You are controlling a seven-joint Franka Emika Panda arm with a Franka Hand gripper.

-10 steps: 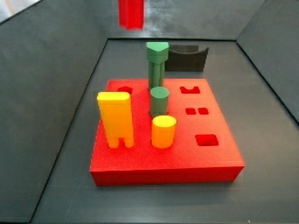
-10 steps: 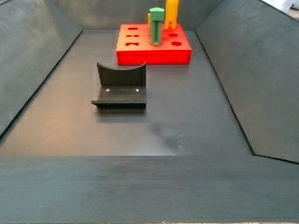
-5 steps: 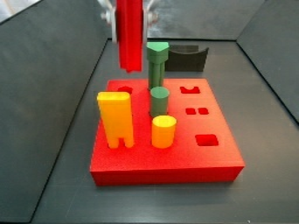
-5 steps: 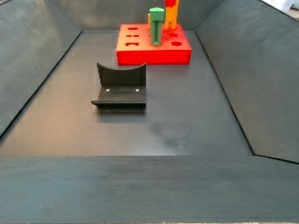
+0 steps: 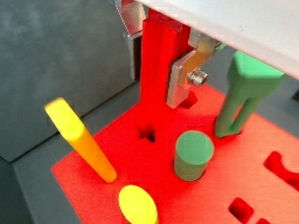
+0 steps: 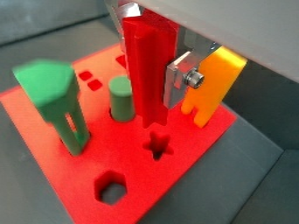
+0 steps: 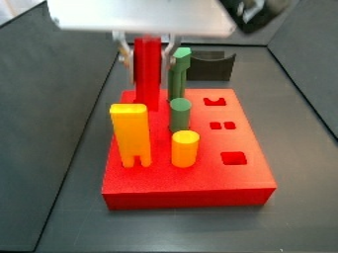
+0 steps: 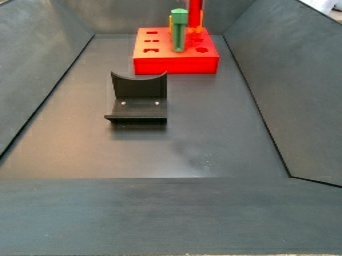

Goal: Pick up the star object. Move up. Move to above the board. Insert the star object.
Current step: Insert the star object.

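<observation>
My gripper is shut on the star object, a slim red post held upright. It also shows in a wrist view and in both side views. The post hangs over the board, a thick red block with shaped holes. Its lower end is just above the star-shaped hole, which also shows in a wrist view. The silver fingers clamp its sides. In a side view the gripper is over the board's far left part.
Two green pegs and a yellow peg stand in the board close around the post. Two yellow pegs stand at its near side. The dark fixture stands on the grey floor, apart from the board.
The gripper has come down with the red post from high above, so the post's lower end now hangs just over the board near the green pegs.
</observation>
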